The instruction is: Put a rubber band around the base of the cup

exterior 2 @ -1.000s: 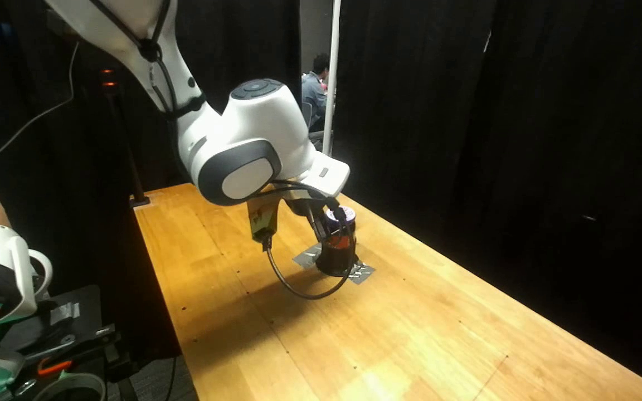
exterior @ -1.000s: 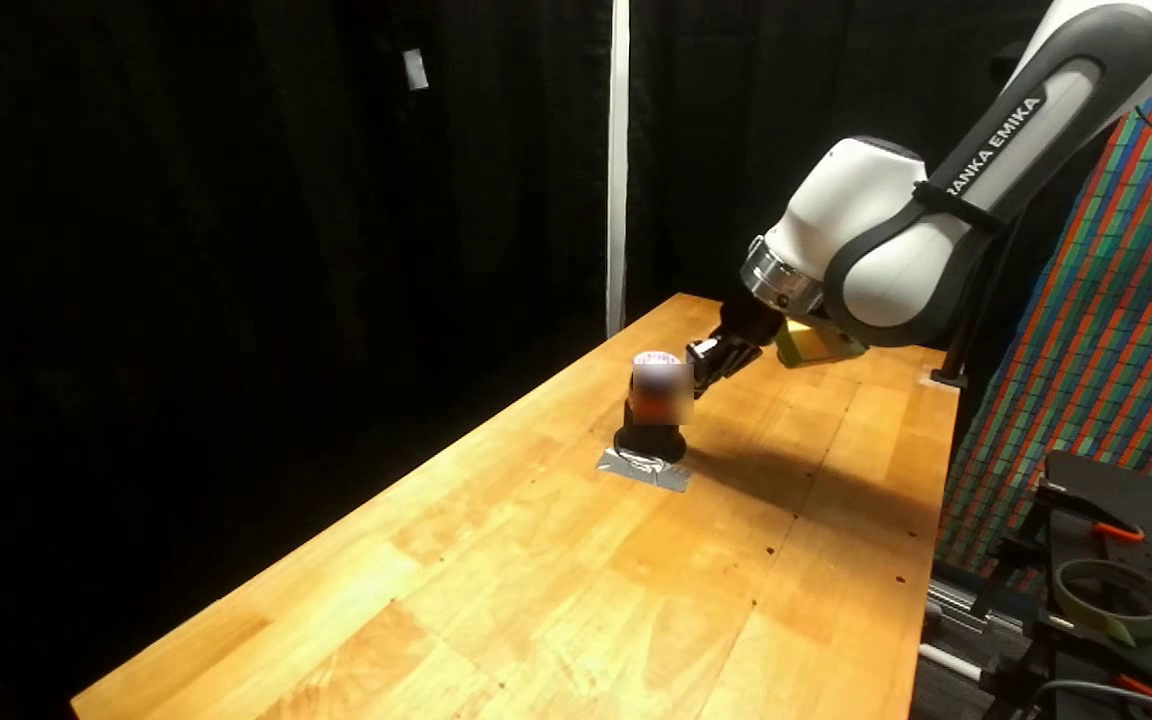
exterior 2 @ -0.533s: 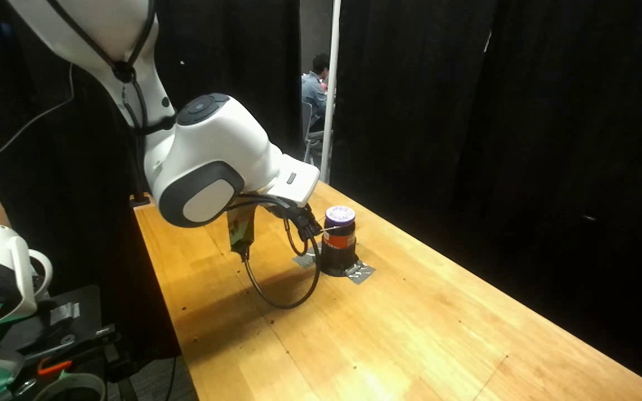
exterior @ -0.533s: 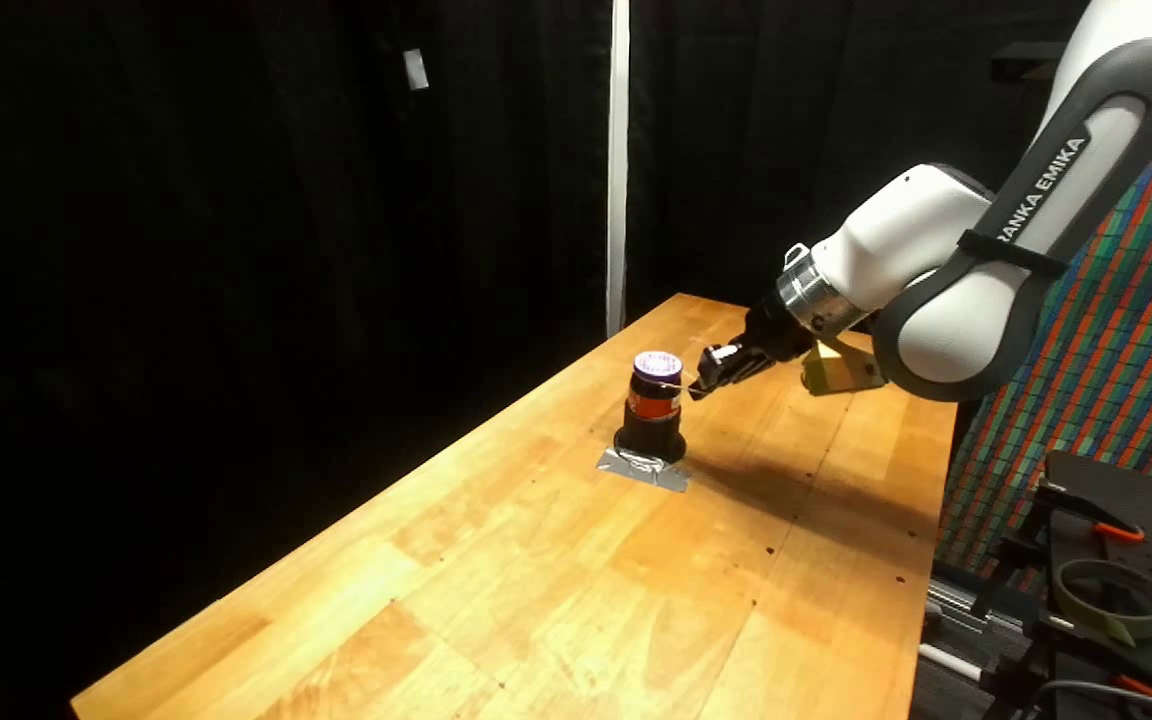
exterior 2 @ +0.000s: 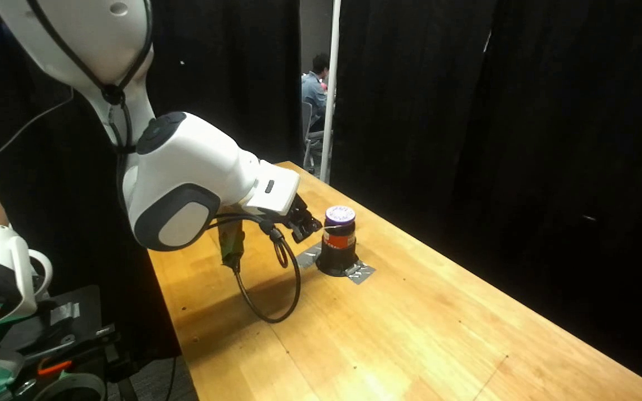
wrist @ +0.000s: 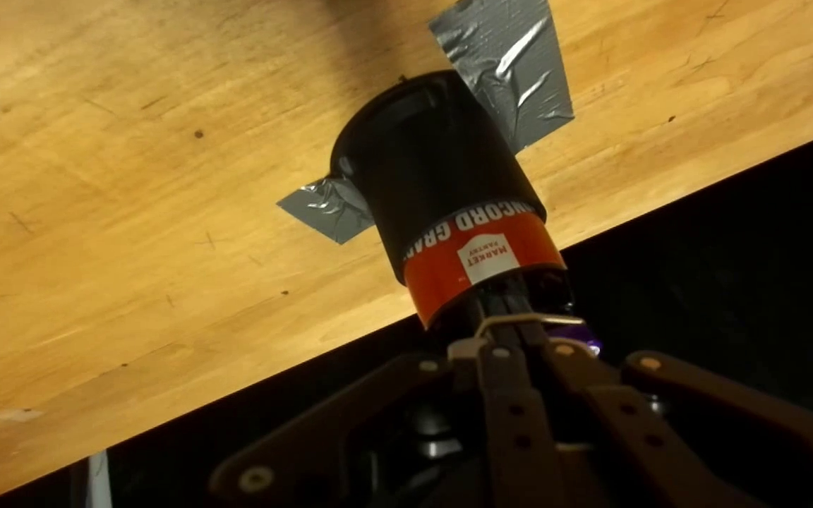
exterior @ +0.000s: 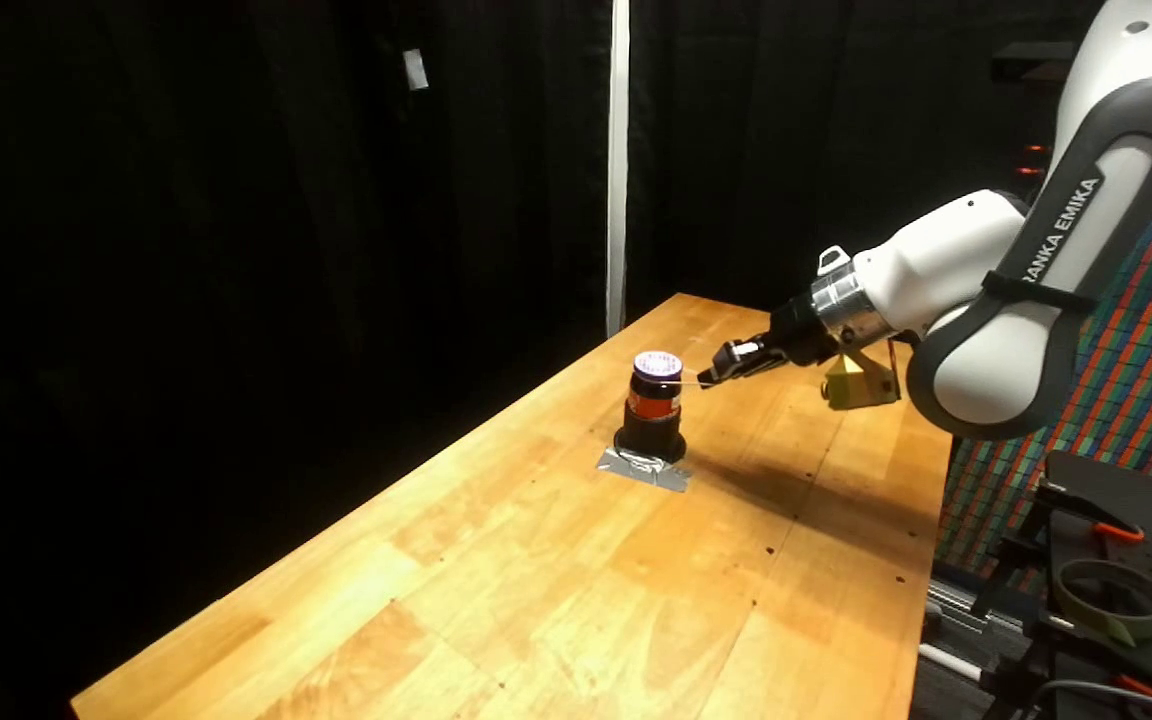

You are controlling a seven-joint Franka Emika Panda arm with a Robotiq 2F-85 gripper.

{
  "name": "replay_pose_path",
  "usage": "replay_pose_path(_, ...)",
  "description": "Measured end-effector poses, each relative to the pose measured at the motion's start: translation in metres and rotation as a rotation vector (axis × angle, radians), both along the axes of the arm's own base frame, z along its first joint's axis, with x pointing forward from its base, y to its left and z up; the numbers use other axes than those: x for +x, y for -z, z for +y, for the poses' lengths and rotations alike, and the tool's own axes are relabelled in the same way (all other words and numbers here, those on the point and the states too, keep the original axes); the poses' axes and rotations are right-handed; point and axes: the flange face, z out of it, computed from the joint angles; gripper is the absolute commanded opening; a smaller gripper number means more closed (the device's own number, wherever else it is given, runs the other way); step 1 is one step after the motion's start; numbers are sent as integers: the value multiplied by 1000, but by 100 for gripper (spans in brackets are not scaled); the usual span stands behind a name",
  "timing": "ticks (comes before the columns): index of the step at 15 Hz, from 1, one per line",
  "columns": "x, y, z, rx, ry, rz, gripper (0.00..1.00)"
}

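My jaws pinch one pale rubber band (wrist: 533, 318) stretched to one dark cylindrical cup (exterior: 654, 405) on the wooden worktop (exterior: 536, 560), between two grey tape strips (wrist: 526, 77); its orange label (wrist: 484, 264) reads "MARKET PANTRY", "NCORD GRA".

We observed a white arm (exterior: 956, 255): dark-grey trim (exterior: 1151, 105), white "EMIKA" lettering (exterior: 1074, 210), looping black cables (exterior 2: 270, 321), dark gripper (wrist: 505, 298) with round screws (wrist: 651, 363).

We see shiny grey tape (wrist: 519, 77) stuck to the wooden table (exterior: 556, 580). Black curtains (exterior: 236, 260) hang behind it, by a white pole (exterior 2: 329, 111). We spot a person (exterior 2: 314, 92) sitting far back, and a tape roll (exterior: 1141, 623) beside the table.
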Motion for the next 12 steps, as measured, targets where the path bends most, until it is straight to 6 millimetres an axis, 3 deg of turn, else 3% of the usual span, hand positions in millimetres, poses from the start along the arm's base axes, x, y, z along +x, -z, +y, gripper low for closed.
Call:
replay_pose_path(9,-21,3,-5,49,31,-180,6)
replay_pose_path(10,-23,3,-6,59,34,-198,31)
replay_pose_path(11,-25,2,-8,68,38,-217,32)
replay_pose_path(12,-26,2,-8,76,39,-225,10)
